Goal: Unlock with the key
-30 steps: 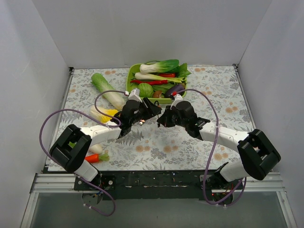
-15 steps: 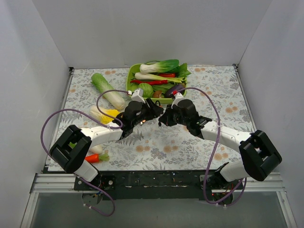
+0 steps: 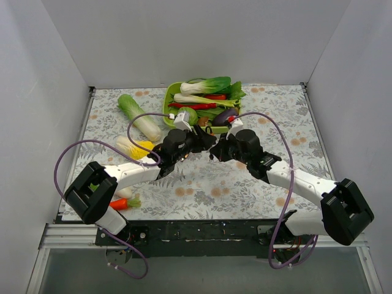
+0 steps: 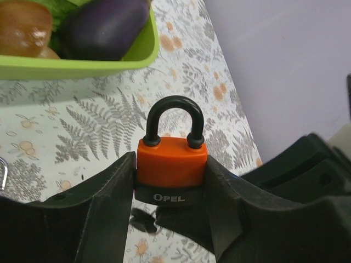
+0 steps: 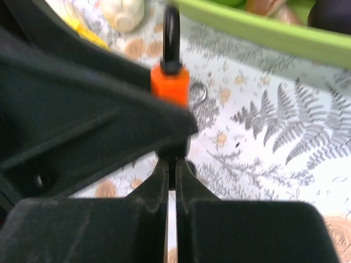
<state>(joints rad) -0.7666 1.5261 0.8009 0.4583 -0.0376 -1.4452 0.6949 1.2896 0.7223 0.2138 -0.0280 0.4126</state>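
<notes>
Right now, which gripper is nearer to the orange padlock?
Left. The left gripper clamps the orange padlock by its body between its fingers; the right gripper, fingers pinched together, sits just below the padlock's base.

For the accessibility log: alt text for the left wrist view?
An orange-and-black padlock, shackle closed and pointing up, is clamped between the fingers of the left gripper. Behind it, a green tray holding an eggplant sits on the floral tablecloth.

Key [image 5: 174, 164]: tiny, only dark sliver visible, pinched edge-on between nearly closed fingers of right end effector [image 5: 171, 183]. Blade hidden. Position: directly under base of padlock [image 4: 171, 161]; contact cannot be confirmed. Padlock: orange body, black base, black shackle seated, upright, clamped in left end effector [image 4: 171, 175], raised above tabletop [image 4: 98, 126].
</notes>
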